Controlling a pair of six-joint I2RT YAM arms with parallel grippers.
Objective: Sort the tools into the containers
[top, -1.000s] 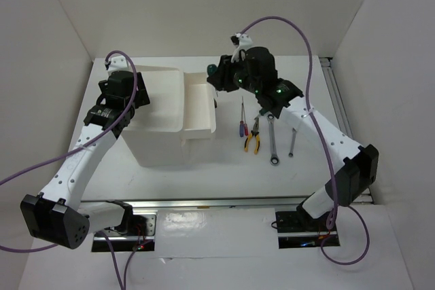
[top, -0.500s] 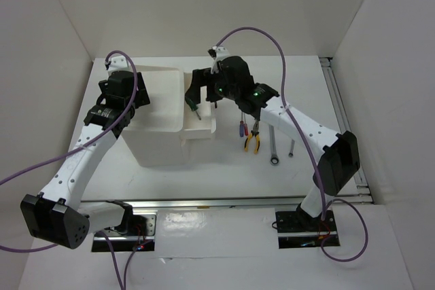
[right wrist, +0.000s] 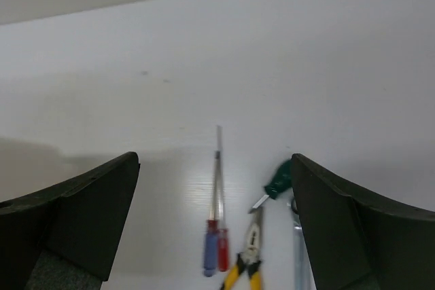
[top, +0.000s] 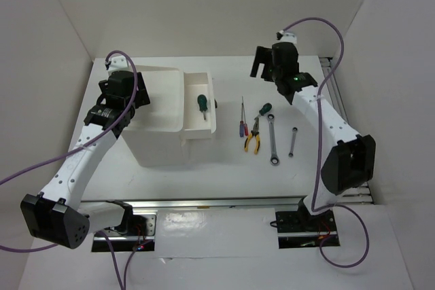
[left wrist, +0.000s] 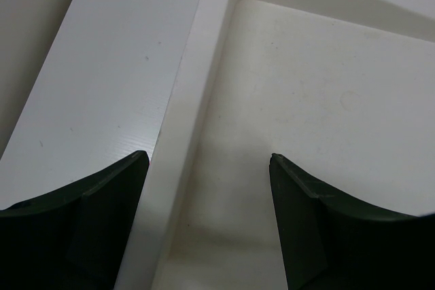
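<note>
A white box [top: 160,149] stands at the left with its top bin [top: 163,96] and one drawer [top: 204,131] slid out to the right. A green-handled screwdriver [top: 201,103] lies in that drawer. On the table lie the red and blue screwdrivers [top: 240,127] [right wrist: 216,252], another green screwdriver [top: 264,109] [right wrist: 277,180], the pliers [top: 253,140] [right wrist: 246,266] and two wrenches [top: 272,142] [top: 292,142]. My right gripper [top: 260,67] [right wrist: 214,157] hangs open and empty above the back of the table. My left gripper [top: 134,96] [left wrist: 207,157] is open, straddling the bin's left rim [left wrist: 178,168].
White walls close in the table on the left, back and right. A metal rail [top: 340,106] runs along the table's right edge. Bare table lies in front of the box and behind the tools.
My right gripper carried a green screwdriver over the drawer, opened and dropped it in, then swung back up to the right rear. The left arm has not moved.
</note>
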